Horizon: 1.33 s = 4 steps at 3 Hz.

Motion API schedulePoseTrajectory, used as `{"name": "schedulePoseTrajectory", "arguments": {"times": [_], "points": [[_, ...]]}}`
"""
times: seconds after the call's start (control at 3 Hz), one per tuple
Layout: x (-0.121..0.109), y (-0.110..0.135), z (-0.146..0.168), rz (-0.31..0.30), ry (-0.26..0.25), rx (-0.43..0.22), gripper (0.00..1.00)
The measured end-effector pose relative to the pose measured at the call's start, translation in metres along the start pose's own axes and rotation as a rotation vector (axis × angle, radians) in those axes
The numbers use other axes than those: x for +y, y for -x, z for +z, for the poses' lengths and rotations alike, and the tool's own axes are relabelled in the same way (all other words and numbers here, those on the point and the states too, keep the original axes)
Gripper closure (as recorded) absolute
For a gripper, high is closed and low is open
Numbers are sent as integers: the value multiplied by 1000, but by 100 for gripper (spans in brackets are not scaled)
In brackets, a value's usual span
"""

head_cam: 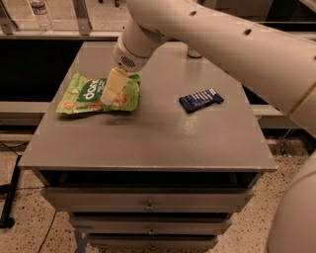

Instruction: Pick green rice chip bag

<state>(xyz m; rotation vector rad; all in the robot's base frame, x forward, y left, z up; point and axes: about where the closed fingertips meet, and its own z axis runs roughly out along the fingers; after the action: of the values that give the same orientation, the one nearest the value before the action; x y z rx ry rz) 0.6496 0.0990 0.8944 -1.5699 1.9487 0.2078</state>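
The green rice chip bag (79, 97) lies flat on the left part of the grey cabinet top (148, 138). It is light green with a dark green oval logo and pictures of round chips. My gripper (110, 88) hangs from the cream arm that reaches in from the upper right. It is over the bag's right half, at or just above its surface, and hides part of the bag. I cannot tell whether it touches the bag.
A small dark blue wrapped bar (201, 100) lies to the right of the bag. A grey can-like object (193, 52) stands at the back, mostly hidden by the arm. A water bottle (40, 13) stands beyond the cabinet, far left. Drawers (148, 202) sit below the top.
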Motion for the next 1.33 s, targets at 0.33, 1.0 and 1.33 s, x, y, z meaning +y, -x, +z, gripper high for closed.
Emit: {"name": "schedulePoseTrajectory", "arguments": {"times": [0.33, 1.0, 1.33], "points": [[-2, 11, 26, -7, 38, 13, 0], [18, 11, 58, 17, 115, 15, 41], [23, 7, 59, 36, 127, 2, 64]]}}
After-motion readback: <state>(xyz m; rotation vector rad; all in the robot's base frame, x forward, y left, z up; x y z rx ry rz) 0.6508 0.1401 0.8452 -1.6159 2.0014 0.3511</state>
